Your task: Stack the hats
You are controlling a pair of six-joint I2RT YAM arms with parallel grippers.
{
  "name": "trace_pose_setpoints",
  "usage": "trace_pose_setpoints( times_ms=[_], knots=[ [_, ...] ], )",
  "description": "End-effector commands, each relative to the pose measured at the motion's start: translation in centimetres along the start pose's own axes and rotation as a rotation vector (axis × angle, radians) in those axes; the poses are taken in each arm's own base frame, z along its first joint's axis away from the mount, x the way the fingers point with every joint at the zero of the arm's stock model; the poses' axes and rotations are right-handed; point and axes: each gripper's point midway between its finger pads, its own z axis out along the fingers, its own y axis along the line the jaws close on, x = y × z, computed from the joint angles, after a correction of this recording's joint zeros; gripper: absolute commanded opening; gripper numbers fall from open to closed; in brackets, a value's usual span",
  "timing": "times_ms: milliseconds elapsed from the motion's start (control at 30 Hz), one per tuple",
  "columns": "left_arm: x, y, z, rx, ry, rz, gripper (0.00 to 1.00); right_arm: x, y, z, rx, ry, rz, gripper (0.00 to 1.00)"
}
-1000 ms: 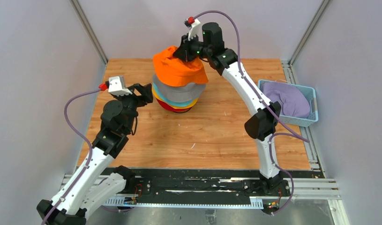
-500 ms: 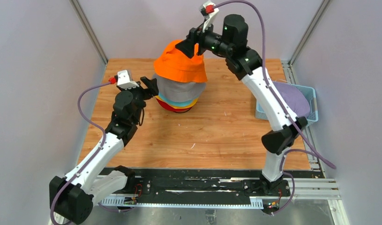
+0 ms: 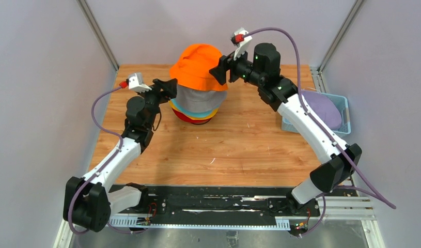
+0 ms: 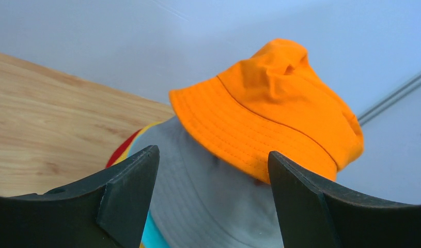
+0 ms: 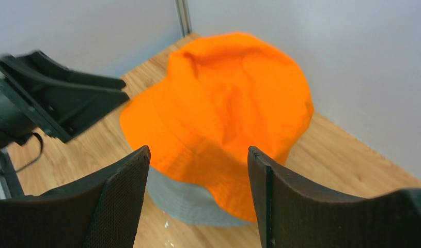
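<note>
What I can't read from here
The grey hat [image 3: 198, 99] covers the lower hats [image 3: 197, 117] down to thin rims; my right arm [image 3: 307, 120] crosses the lavender hat [image 3: 328, 105] and basket [image 3: 344, 102] at right; in the right wrist view the left gripper [image 5: 89, 108] is blurred, cut by the left edge.

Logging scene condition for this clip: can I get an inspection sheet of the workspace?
Surface: wooden table, small pale marks.
Job's things: orange hat on top, over the grey hat; lower brims teal, yellow, red; lavender hat in the light blue basket.
Clutter: only that basket, right edge.
Grippers: left gripper open beside the grey hat; right gripper open by the orange hat; both empty.
Cables: left cable and right cable, purple, loop clear of the hats.
Surroundings: grey walls, black base rail.
</note>
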Motion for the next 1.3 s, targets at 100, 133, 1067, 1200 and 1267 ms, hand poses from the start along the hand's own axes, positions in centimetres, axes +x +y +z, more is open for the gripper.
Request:
trace_pose_setpoints(
  times_ms=[100,133,1067,1200,1267],
  knots=[
    [-1.1,-3.8,1.3,0.167,-0.031,-0.134,0.81,1.3,-2.6,-2.3,0.113,-0.021,-0.032,0.69],
    [-0.9,-4.0,1.5,0.178,-0.026,-0.146,0.81,1.4,-2.8,-2.6,0.12,-0.022,-0.031,0.69],
    [-0.8,-5.9,-2.9,0.326,0.068,-0.513,0.82,2.9,-5.1,-5.1,0.184,-0.013,-0.005,0.68],
    [0.0,-6.0,-2.3,0.331,0.102,-0.532,0.82,2.9,-5.1,-5.1,0.184,-0.013,-0.005,0.68],
    [0.4,-6.2,-2.0,0.343,0.113,-0.548,0.82,3.0,-5.3,-5.1,0.188,-0.011,-0.003,0.68]
  ],
)
